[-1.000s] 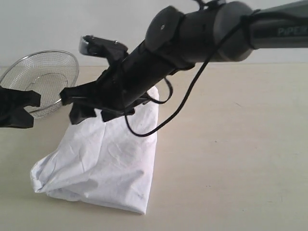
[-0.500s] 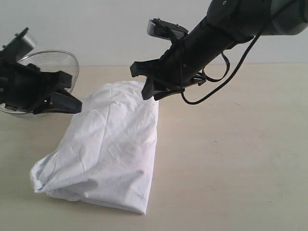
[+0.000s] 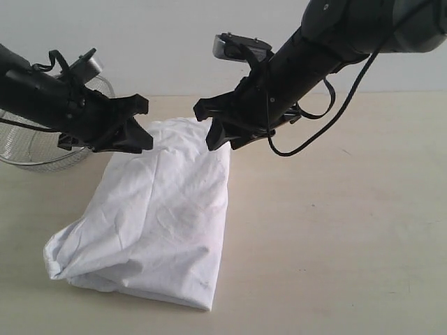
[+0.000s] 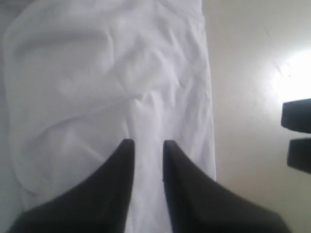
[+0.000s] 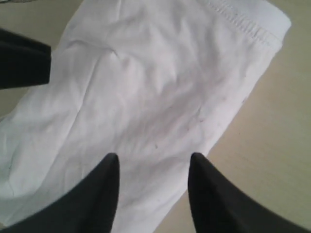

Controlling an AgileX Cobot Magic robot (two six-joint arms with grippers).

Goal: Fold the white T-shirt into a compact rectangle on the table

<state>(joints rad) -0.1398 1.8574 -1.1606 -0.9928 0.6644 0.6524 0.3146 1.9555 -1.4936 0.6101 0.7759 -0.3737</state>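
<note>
On table (image 3: pixel 349 230), shirt (image 3: pixel 160 223) lies folded flat, centre-left, near end rumpled. R arm (image 3: pixel 328 35) slants down from upper right, L arm (image 3: pixel 35 94) comes in from left, both over shirt's far edge. R gripper (image 3: pixel 208 127) jaws partly apart, empty; L gripper (image 3: pixel 145 125) jaws narrowly apart, empty. Mesh bowl (image 3: pixel 28 150) behind L arm.

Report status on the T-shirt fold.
Left gripper, right gripper: jaws open, empty, over white T-shirt far end. Shirt folded, wrinkled, on table. Mesh bowl far left, clear of shirt.

Left arm (image 3: pixel 38 94), right arm (image 3: pixel 335 35) black; tapered black fingers (image 5: pixel 99 194); looping black cable (image 3: pixel 286 154); grey wrist camera (image 3: pixel 241 47)
</note>
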